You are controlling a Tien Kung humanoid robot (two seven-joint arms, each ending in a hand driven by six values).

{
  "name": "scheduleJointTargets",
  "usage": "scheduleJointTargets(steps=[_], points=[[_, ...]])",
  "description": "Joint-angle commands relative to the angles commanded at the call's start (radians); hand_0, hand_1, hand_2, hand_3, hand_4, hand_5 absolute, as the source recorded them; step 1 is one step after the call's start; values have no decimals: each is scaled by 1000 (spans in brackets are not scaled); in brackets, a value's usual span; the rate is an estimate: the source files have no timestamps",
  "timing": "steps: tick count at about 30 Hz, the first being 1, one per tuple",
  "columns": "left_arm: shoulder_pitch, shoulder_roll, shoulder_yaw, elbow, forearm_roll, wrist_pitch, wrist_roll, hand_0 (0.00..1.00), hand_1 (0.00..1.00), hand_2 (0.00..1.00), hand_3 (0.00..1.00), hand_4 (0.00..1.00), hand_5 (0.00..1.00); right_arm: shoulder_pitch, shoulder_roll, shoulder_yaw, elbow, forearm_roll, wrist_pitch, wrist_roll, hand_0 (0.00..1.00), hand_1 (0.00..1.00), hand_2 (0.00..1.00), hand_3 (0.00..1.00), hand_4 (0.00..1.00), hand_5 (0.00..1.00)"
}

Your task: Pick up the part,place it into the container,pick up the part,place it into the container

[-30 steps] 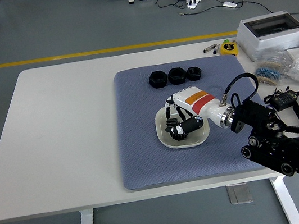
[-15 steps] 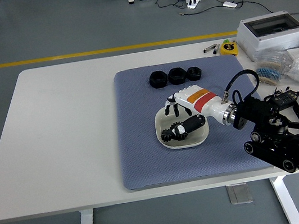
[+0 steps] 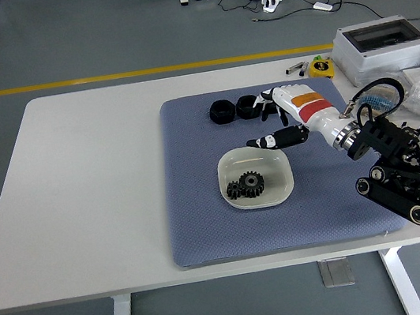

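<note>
My right hand (image 3: 282, 118) hangs above the blue mat (image 3: 202, 207) with its fingers (image 3: 270, 141) loose and spread, holding nothing. It sits between the white container (image 3: 271, 192) and the row of black parts (image 3: 234, 109) at the mat's far edge, its fingertips just over the rightmost one. In the container I see two dark gears (image 3: 246, 186) lying side by side. The mat lies on the white table (image 3: 86, 185). My left hand is out of view.
</note>
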Motion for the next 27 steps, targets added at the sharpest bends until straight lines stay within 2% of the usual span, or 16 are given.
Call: scheduleJointTargets(steps=[1,5,6,11,12,16,18,23,27], points=[[1,0,-1,0,1,0,0,706,715,751,658,684,663,-2,-6,10,-2,15,18,-11,163,374,507,535,961,518],[5,1,-1,0,1,0,1,706,715,751,658,684,663,-19,-51,59,-13,107,163,-39,163,374,507,535,961,518],[6,1,-1,1,-1,0,0,707,716,751,656,685,664,-28,-66,70,-13,148,196,-41,383,554,685,603,998,609],[15,1,-2,2,-3,1,-2,707,716,751,656,685,664,-78,-132,119,1,360,321,-71,383,554,685,603,998,609],[16,1,-2,2,-2,1,-2,706,714,751,656,685,664,-83,-137,121,1,399,327,-73,608,678,767,712,998,705],[26,0,-12,3,12,-1,-1,706,714,751,656,685,664,-109,-160,120,-33,566,366,-101,608,678,767,712,998,705],[29,-1,-16,3,18,-2,0,705,714,751,654,683,667,-124,-171,117,-45,646,377,-103,638,695,778,724,998,725],[30,-3,-24,3,29,-1,2,705,714,751,654,683,667,-159,-211,84,-50,843,388,-106,638,695,778,724,998,725],[27,-5,-24,3,31,0,4,706,709,749,654,682,667,-181,-231,87,-53,894,398,-92,633,692,774,719,998,736]])
